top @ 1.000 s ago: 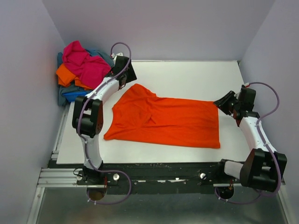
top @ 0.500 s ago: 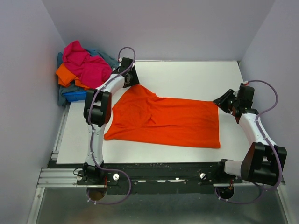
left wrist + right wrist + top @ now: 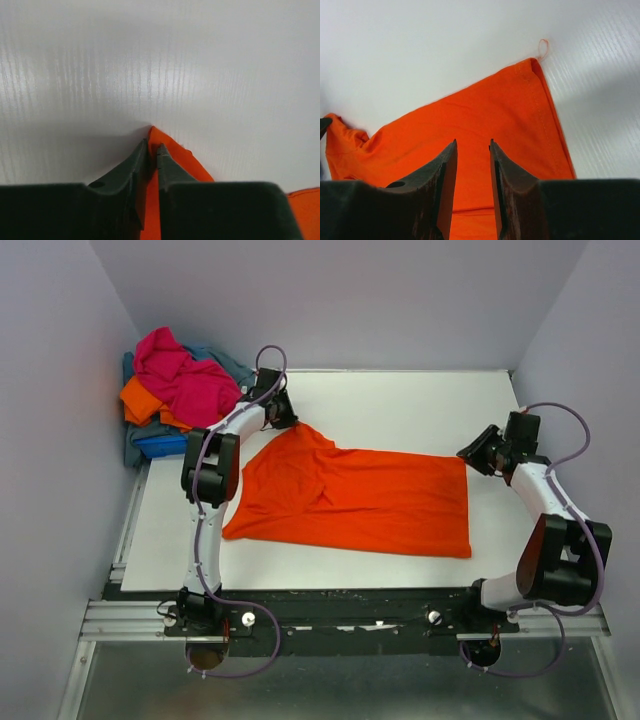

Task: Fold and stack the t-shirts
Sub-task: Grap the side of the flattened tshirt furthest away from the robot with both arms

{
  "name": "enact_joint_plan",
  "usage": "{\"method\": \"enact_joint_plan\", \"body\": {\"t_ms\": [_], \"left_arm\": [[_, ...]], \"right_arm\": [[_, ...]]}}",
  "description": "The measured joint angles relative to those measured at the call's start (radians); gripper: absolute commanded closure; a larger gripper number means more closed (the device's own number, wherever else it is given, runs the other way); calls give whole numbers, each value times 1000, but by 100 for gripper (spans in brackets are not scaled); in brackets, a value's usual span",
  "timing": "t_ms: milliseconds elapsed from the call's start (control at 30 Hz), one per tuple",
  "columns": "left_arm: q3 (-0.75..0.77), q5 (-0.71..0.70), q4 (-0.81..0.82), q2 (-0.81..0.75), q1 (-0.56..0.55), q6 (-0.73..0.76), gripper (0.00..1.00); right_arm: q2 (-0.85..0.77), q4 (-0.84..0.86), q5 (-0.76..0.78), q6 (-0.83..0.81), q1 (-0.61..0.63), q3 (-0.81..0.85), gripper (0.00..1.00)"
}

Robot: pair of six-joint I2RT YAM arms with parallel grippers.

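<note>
Table, top view: my white table (image 3: 400, 400) sits inside pale lilac walls, and both arms reach over it from the near edge.
Orange t-shirt, top view: the orange t-shirt (image 3: 360, 500) lies spread flat, running from the left claw across to the right claw. Most of its cloth is on the near side of both.
Pile, top view: the pile of t-shirts (image 3: 175, 390), pink, orange and blue, sits crumpled off to the left of the left claw.
Left claw, top view: the left claw (image 3: 284, 415) has come across from beside the pile within the last second. It now sits right on the shirt's far-left point.
Right claw, top view: the right claw (image 3: 476, 454) has barely shifted and hangs at the shirt's far-right corner.
Left claw, left wrist view: the left claw (image 3: 152, 147) has its fingers pressed together on the orange tip, which pokes out just ahead of them. Beyond it I see only bare table.
Right claw, right wrist view: the right claw (image 3: 472, 145) has its fingers apart by a narrow gap, with orange cloth beneath them. The hemmed corner, trailing a loose thread (image 3: 543, 47), lies ahead and to the right. I cannot tell whether the fingers touch the cloth.
Meaning for the task: I judge one far corner secured and the other not yet gripped. The first fold can start once the right claw closes, and all the stacking remains.
</note>
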Motion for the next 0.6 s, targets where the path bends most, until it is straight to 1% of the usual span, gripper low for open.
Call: {"method": "enact_joint_plan", "body": {"t_ms": [33,133,267,400,500,600], "left_arm": [[-7,9,10,0,2,-1,85],[-46,51,71,-3,15,-8,99],[-103,113,134,-23,35,-12,100],[-173,121,160,-64,42,13,100],[-196,121,163,-82,45,35,100],[-202,119,161,-89,45,57,100]], "right_arm": [[13,-12,8,-2,0,7,60],[68,-49,40,-7,0,56,57],[147,-75,112,-10,1,126,55],[235,-111,158,-18,1,204,55],[322,-140,175,-26,3,291,55],[383,-157,185,-32,10,337,56]]}}
